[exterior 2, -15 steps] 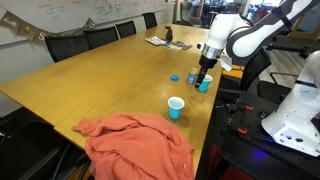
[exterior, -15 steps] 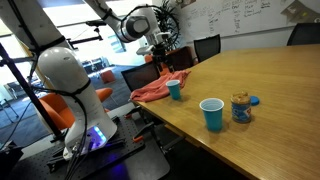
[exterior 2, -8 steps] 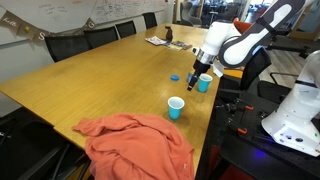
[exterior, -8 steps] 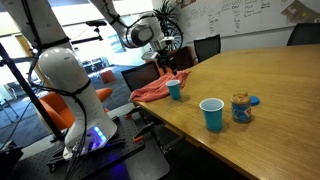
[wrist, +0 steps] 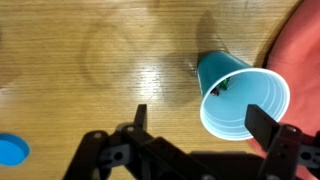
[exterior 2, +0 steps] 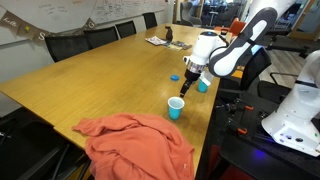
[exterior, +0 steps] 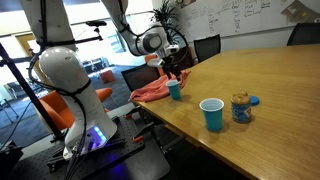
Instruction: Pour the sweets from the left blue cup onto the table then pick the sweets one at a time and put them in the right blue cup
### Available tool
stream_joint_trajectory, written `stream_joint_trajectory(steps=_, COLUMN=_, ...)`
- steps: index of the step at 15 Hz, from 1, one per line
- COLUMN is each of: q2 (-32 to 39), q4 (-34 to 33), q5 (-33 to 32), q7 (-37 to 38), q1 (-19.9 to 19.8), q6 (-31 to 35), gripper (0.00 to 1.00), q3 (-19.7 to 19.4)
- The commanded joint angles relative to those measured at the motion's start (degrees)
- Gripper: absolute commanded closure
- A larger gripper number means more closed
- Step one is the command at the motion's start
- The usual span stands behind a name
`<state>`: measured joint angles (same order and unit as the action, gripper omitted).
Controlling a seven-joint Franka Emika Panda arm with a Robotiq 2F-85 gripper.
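The left blue cup [wrist: 245,100], teal, stands upright on the wooden table [wrist: 90,60] by the table edge; it shows in both exterior views [exterior: 175,90] [exterior 2: 176,107]. A few tiny sweets [wrist: 217,90] lie at its bottom and look dark in shadow. My gripper [wrist: 203,125] is open and empty; it hovers just above this cup, whose rim shows between the fingers. It also shows in both exterior views [exterior: 172,68] [exterior 2: 188,85]. The right blue cup [exterior: 212,114], also teal, stands upright further along the edge, partly behind the gripper in an exterior view [exterior 2: 204,85].
An orange cloth [exterior 2: 135,145] lies at the table corner right next to the left blue cup [wrist: 300,50]. A clear jar [exterior: 241,108] stands beside the right blue cup, its blue lid [wrist: 10,150] loose on the table. Chairs stand around the table.
The gripper has moved down toward the left blue cup. The cups and the jar have not moved.
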<state>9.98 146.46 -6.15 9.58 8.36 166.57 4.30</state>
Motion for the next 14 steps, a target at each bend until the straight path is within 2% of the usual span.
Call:
stream_joint_trajectory(steps=1, q2=5.61, q4=-4.21, q5=-3.76, q7=5.48, q1=3.40, q6=0.02, gripper=0.00, q3=-3.12)
stream_joint_trajectory(steps=5, q2=10.42, q4=-7.12, q5=-3.36, q7=6.81, q1=6.27, q6=0.01, gripper=0.00, q3=-5.08)
stream_joint_trajectory(steps=6, q2=11.34, q4=-7.64, q5=-3.16, q7=6.61, q1=6.81, q6=0.12, gripper=0.25, q3=-5.43)
stream_joint_trajectory(steps=7, q2=12.15, q4=-8.17, q5=-3.07, q7=6.43, q1=7.36, q6=0.03, gripper=0.26, q3=-5.77)
stream_joint_trajectory(steps=14, q2=14.71, q4=-10.22, q5=-2.22, q7=6.00, q1=9.36, q6=0.22, gripper=0.80, q3=-6.60)
